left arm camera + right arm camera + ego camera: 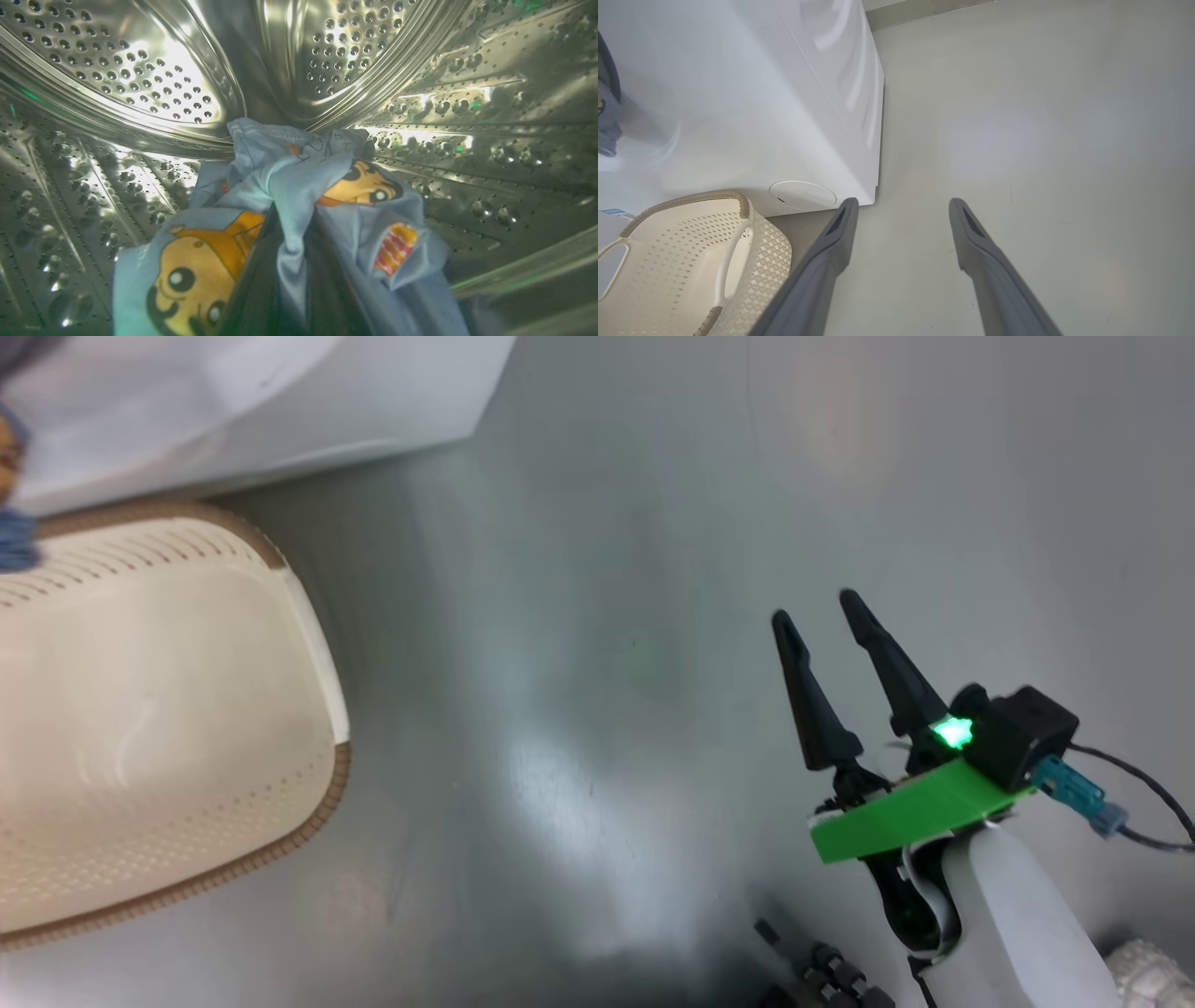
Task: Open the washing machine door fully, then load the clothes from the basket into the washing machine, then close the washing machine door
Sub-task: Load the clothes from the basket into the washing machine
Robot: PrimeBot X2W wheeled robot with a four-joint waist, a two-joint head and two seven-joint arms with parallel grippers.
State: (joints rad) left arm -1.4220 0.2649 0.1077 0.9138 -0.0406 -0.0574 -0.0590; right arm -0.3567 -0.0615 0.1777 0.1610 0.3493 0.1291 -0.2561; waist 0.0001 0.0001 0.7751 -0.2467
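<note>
My left gripper [292, 242] is deep inside the washing machine's perforated steel drum [140, 70]. It is shut on a bunch of the light-blue clothes [299, 186] with orange faces, and the fabric drapes over its dark fingers. The washing machine's white body [280, 411] [738, 93] stands at the upper left. The cream basket [317, 821] [761, 261] with its brown rim sits on the floor in front of it. My right gripper [817, 607] [901, 205] hangs open over bare floor to the right of the basket, holding nothing. The washing machine door is out of view.
A scrap of blue and orange fabric [14, 523] shows at the left edge above the basket. Grey glossy floor [607, 663] stretches right of the machine and basket. A cable [1139, 784] trails from my right wrist.
</note>
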